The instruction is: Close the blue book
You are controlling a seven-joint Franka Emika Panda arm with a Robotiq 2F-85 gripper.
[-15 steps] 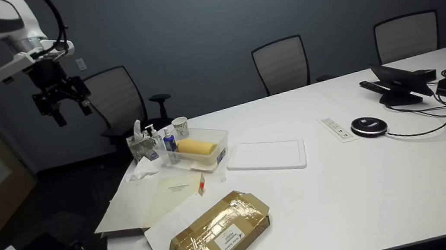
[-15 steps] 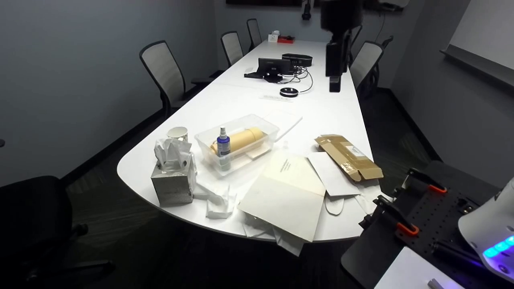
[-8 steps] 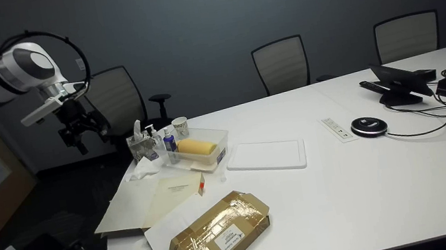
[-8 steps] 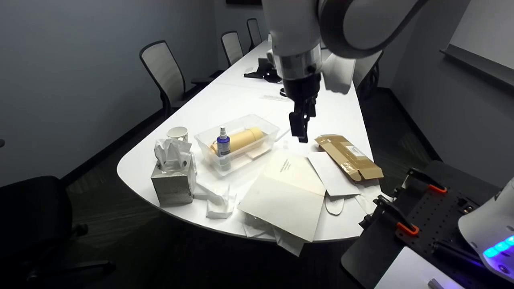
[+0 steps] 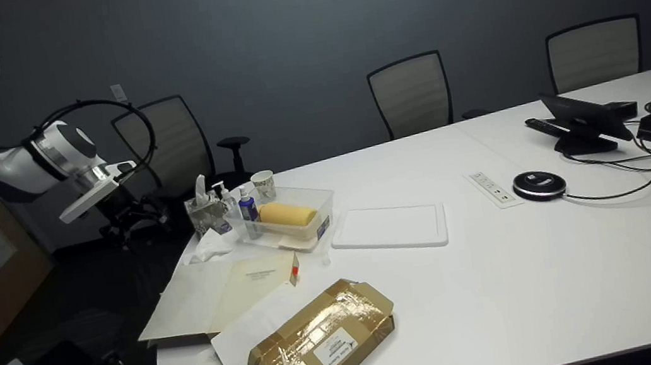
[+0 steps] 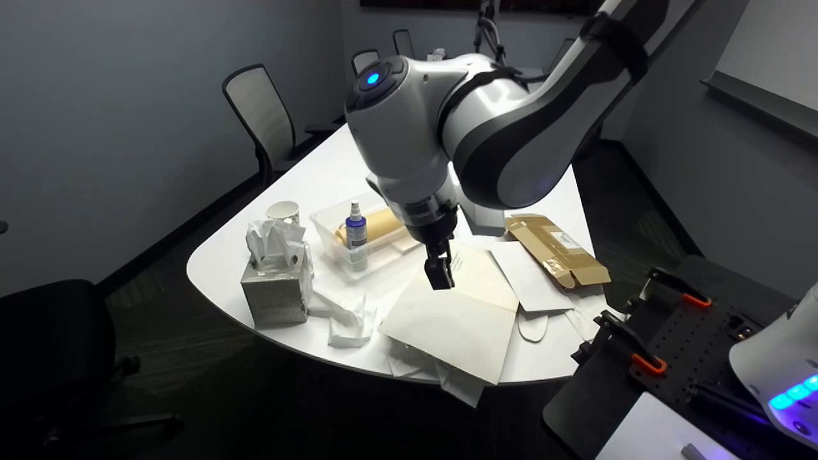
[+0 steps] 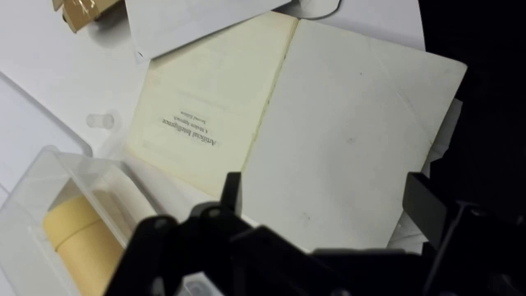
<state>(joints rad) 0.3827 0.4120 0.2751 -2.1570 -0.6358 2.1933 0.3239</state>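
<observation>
The blue book (image 7: pixel 349 102) lies open, showing a pale blank inner cover and a cream title page (image 7: pixel 197 102) with print. It also shows in both exterior views (image 5: pixel 259 278) (image 6: pixel 454 326); its blue outside is hidden underneath. A small red-orange mark shows at its page edge in an exterior view (image 5: pixel 294 271). My gripper (image 7: pixel 324 176) is open and empty above the book. In the wrist view one finger (image 7: pixel 233 191) stands near the spine and the other (image 7: pixel 425 205) by the cover's outer edge. The gripper also shows in both exterior views (image 5: pixel 144 228) (image 6: pixel 441 281).
A white sheet (image 6: pixel 530 278) overlaps the page's corner, beside the cardboard box (image 6: pixel 556 249). A clear bin (image 6: pixel 332 252) with a yellow bottle (image 7: pixel 86 242) stands close to the book. A tissue box (image 6: pixel 275 297) is near the table edge. The cover's corner overhangs that edge.
My gripper has come down from high over the table and moved to above the open book. It stays open. The book and other things have not moved.
</observation>
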